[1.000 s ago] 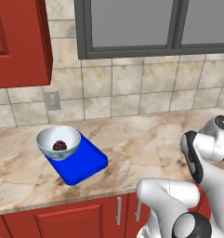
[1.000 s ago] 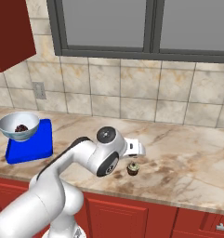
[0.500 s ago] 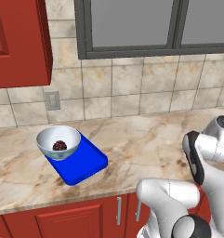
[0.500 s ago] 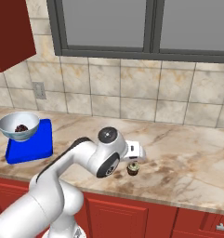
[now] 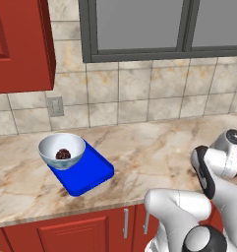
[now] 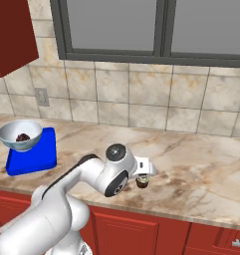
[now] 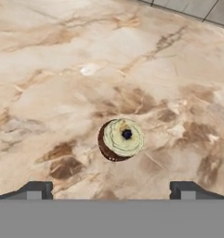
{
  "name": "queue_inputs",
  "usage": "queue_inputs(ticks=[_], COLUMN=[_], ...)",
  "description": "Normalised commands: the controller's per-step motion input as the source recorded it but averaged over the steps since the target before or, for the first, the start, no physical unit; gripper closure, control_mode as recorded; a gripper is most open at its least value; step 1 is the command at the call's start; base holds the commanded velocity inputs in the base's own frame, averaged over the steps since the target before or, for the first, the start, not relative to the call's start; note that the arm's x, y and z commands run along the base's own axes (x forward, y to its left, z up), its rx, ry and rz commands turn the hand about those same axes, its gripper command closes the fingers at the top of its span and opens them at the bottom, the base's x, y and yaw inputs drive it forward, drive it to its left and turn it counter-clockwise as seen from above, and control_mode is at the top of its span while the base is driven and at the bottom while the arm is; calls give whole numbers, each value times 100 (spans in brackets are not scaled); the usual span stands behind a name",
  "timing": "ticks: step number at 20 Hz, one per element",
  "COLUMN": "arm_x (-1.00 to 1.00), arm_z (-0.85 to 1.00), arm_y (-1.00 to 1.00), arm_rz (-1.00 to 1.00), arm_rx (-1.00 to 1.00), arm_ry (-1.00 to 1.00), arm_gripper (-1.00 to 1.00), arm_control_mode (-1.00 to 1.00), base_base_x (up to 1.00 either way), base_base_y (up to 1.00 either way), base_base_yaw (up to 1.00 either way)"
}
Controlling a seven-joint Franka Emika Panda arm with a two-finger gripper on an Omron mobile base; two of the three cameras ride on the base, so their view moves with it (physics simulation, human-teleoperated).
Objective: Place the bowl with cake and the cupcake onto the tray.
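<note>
The round white bowl [image 5: 62,149] holding the dark lumpy cake [image 5: 63,154] sits on the flat blue tray's [image 5: 88,175] far left end. The cream-topped cupcake [image 7: 121,139] stands upright on the marble counter [image 7: 62,74], well right, directly beneath the spread, empty fingers [image 7: 39,189], evidently aligned for pickup.

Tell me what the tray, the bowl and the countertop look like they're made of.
The tray: likely plastic, uniform bright blue with a soft sheen. The bowl: probably glazed ceramic, smooth white inside, pale blue-grey outside. The countertop: looks like polished marble or similar stone, beige with brown veining.
</note>
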Motion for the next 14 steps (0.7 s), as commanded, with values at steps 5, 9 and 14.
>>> queue_inputs(ticks=[5, 9, 14], arm_x=[32, 34, 21], arm_z=[-22, -25, -25], arm_y=[0, -7, -22], arm_rz=[0, 0, 0], arm_rx=[0, 0, 0], arm_ry=[1, 2, 2], arm_gripper=[-100, -100, -100], arm_control_mode=[-100, -100, -100], base_base_x=[0, 0, 0], base_base_y=[0, 0, 0], base_base_yaw=[0, 0, 0])
